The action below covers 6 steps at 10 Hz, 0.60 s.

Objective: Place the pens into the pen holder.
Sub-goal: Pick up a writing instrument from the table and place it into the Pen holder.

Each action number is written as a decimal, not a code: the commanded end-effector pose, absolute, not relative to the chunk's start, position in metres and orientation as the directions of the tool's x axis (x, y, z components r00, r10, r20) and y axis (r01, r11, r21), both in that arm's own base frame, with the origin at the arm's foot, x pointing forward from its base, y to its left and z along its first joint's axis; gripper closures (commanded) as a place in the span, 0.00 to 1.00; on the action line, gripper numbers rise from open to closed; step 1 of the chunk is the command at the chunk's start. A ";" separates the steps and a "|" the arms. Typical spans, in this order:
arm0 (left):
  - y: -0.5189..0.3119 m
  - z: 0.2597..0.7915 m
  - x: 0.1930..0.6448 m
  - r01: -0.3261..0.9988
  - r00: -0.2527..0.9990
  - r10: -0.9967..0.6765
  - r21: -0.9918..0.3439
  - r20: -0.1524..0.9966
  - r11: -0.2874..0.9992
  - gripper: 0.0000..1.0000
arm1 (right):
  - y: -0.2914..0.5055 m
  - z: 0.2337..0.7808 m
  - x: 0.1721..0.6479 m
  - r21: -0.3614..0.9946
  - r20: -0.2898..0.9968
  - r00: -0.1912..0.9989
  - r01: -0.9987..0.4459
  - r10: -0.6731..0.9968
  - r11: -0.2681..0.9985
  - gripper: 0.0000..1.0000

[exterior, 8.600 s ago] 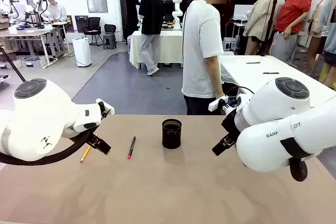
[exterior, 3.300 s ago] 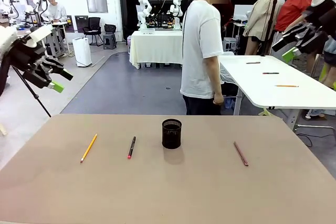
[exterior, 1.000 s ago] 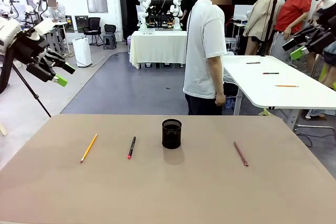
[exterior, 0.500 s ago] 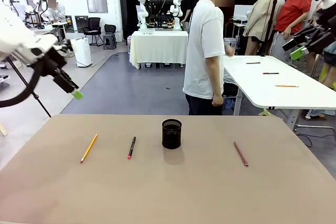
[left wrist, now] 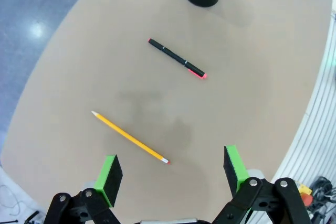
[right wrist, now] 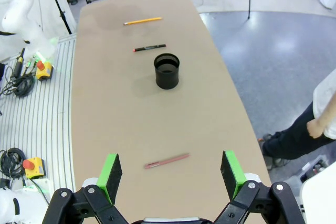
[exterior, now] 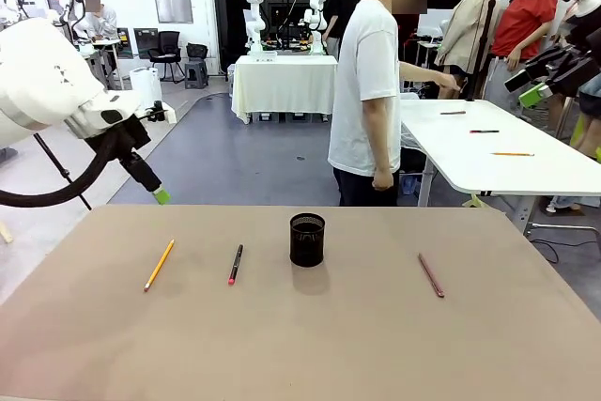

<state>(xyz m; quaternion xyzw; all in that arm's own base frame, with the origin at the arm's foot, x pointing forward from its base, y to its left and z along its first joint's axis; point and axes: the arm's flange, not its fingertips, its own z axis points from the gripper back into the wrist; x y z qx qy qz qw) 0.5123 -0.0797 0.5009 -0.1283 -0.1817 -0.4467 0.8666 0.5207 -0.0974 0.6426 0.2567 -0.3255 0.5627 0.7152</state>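
1 person (exterior: pixel 366 82) in a white T-shirt stands beyond the far edge of the worktop (exterior: pixel 310 345), beside a white side table (exterior: pixel 470 164).

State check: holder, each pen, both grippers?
Pen holder: upright, no pens inside.
Yellow pencil: lying flat, outside holder.
Black red-tipped pen: lying flat, outside holder.
Reddish-brown pen: lying flat, outside holder.
Left gripper: open, holding nothing.
Right gripper: open, holding nothing.

Item, left gripper (exterior: pixel 158 192): we log it lowered from high at the left to above the far left edge of the table (exterior: pixel 282 345), now nearer the yellow pencil (exterior: pixel 159 264).
Item, person (exterior: pixel 368 82): we note one arm newly stretched toward the white side table (exterior: pixel 488 152).
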 end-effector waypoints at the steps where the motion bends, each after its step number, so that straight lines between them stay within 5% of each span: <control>1: -0.075 0.506 0.513 0.815 0.532 -0.721 -0.036 0.444 0.579 0.00 | -0.096 0.643 0.519 0.000 0.757 0.151 -0.973 0.635 0.232 0.00; 3: -0.078 0.503 0.513 0.818 0.535 -0.724 -0.052 0.435 0.573 0.00 | -0.096 0.643 0.519 0.000 0.757 0.151 -0.973 0.635 0.232 0.00; 5: -0.125 0.493 0.509 0.666 0.741 -0.654 -0.051 0.151 0.744 0.00 | -0.096 0.643 0.519 0.000 0.757 0.151 -0.973 0.635 0.232 0.00; 6: -0.140 0.493 0.511 0.532 0.843 -0.524 -0.042 0.118 0.846 0.00 | -0.096 0.643 0.519 0.000 0.757 0.151 -0.973 0.635 0.232 0.00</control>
